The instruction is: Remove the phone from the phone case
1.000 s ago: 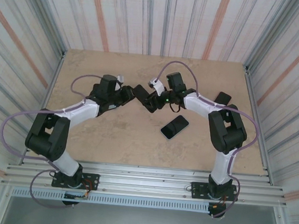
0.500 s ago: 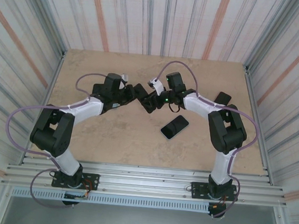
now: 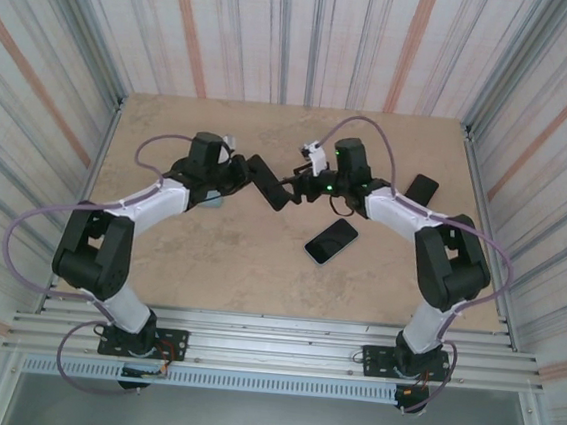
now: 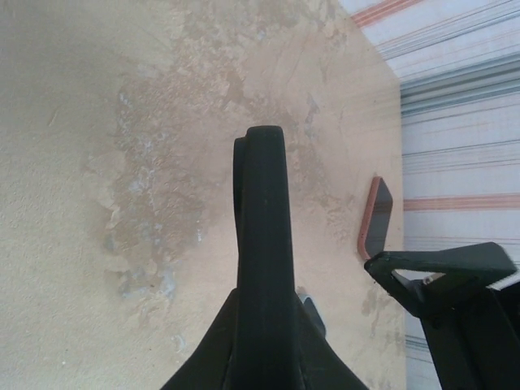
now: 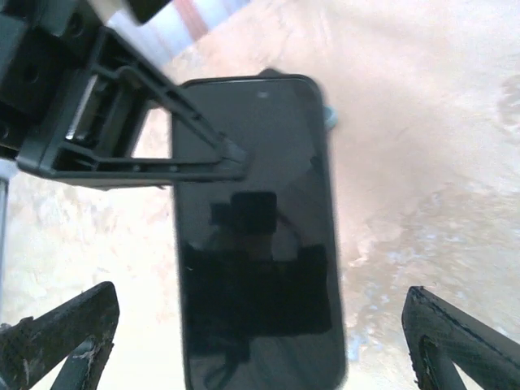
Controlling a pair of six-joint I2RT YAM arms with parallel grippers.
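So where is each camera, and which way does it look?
Top external: high behind the robot, looking down at the table; the left arm and right arm meet at a black phone.
Left wrist: on the left arm, looking along its shut jaws, which pinch the black phone edge-on.
Right wrist: on the right arm, its open jaws either side of the black phone, seen screen-on.
Shared: all three see the same black phone.

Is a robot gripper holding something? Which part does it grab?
Yes. The left gripper is shut on the flat black glossy phone, pinching its front and back near one end. The right gripper is open, holding nothing.
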